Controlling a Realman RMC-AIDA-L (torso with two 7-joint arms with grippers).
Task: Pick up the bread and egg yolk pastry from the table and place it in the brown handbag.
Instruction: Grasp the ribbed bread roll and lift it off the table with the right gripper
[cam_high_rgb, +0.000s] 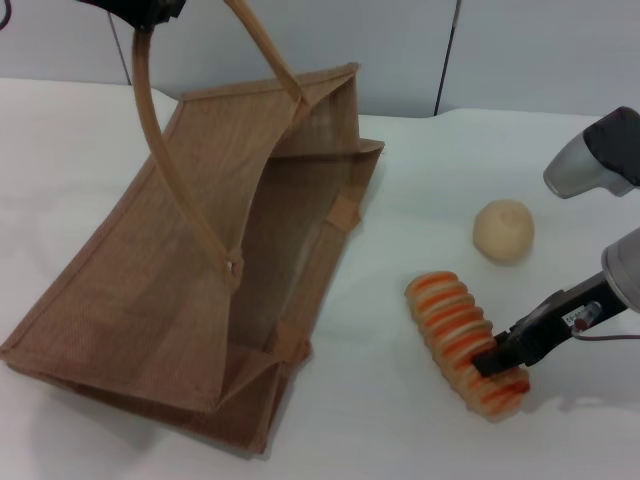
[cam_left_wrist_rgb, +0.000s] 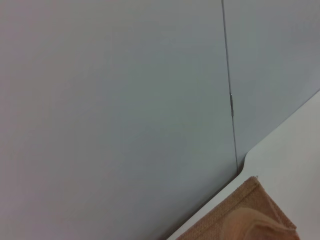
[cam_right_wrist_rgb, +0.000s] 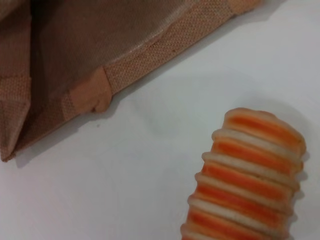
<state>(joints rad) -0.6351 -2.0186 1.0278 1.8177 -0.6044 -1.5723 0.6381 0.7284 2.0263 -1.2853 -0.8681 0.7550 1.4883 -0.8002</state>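
Two foods: ridged striped bread (cam_high_rgb: 462, 340), smooth domed egg yolk pastry (cam_high_rgb: 503, 231).

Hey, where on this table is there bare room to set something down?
Bare white table lies between the brown handbag and the bread, and along the near edge in front of the bread. It is tighter at the bread, where the right hand sits on its near end, with the egg yolk pastry just behind. The left hand holds a bag handle up.

No text, label, brand, number or sign can be read anywhere; a small pale tag is seen on the right gripper (cam_high_rgb: 497, 358), but nothing on it is legible.
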